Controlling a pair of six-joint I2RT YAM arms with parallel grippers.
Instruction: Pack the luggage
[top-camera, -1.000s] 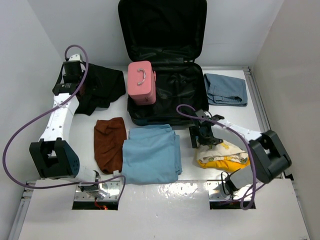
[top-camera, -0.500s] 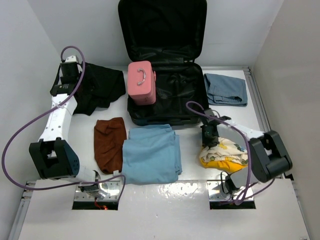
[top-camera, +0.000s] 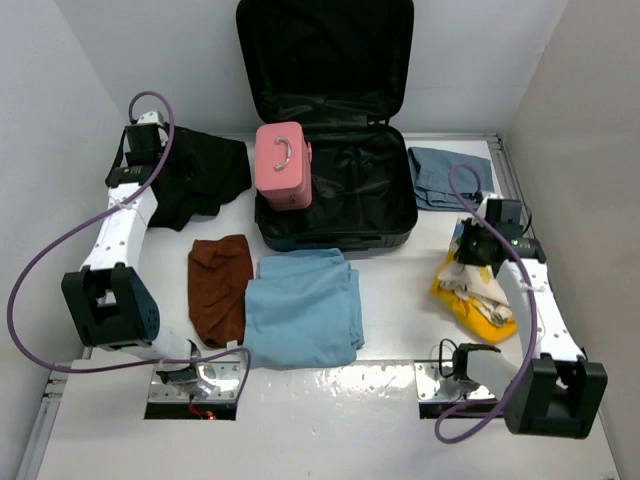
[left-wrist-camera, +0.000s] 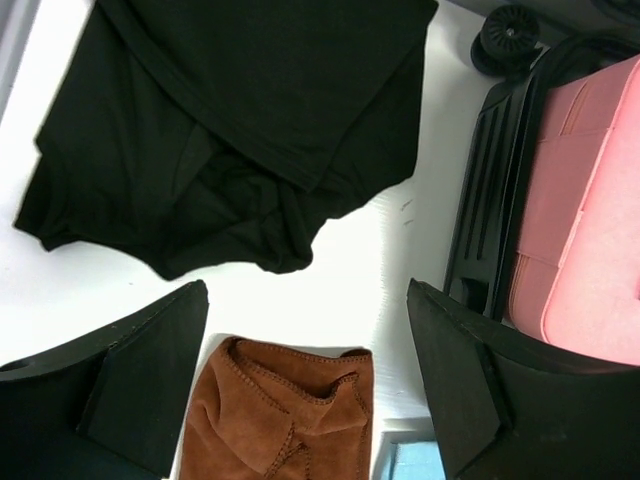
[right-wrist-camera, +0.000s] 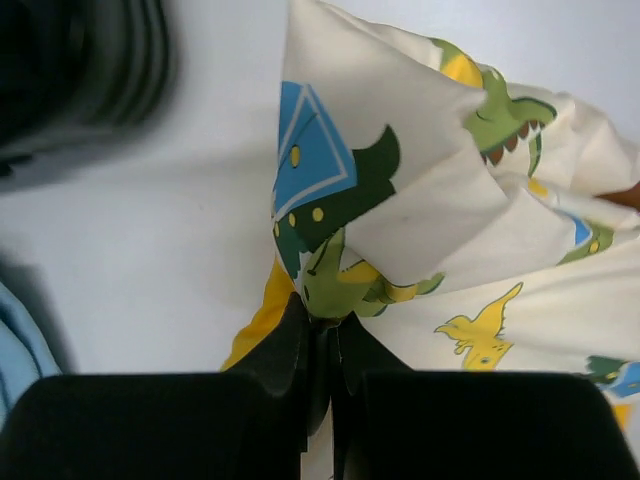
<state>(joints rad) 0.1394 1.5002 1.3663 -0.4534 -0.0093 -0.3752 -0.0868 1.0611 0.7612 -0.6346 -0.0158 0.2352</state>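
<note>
The luggage (top-camera: 345, 200) lies open at the back centre, its lid (top-camera: 325, 50) upright against the wall and its black lining bare. A small pink case (top-camera: 283, 165) stands on its left edge, also seen as the pink case (left-wrist-camera: 585, 250) in the left wrist view. My right gripper (top-camera: 468, 252) is shut on a bunched corner of a cream and yellow dinosaur-print cloth (top-camera: 478, 295), to the right of the luggage. Up close, that right gripper (right-wrist-camera: 325, 325) pinches the dinosaur-print cloth (right-wrist-camera: 450, 200). My left gripper (left-wrist-camera: 310, 385) hangs open, holding nothing, above the table between a black garment and a brown cloth.
The black garment (top-camera: 200, 175) lies left of the luggage. The brown cloth (top-camera: 220, 288) and a folded light blue cloth (top-camera: 305, 305) lie in front of it. A blue-grey folded garment (top-camera: 452, 178) sits at the back right. A luggage wheel (left-wrist-camera: 510, 30) shows near the pink case.
My right gripper closed on the dinosaur-print cloth and swung right, dragging and lifting the cloth with it. The left arm has stayed almost still.
</note>
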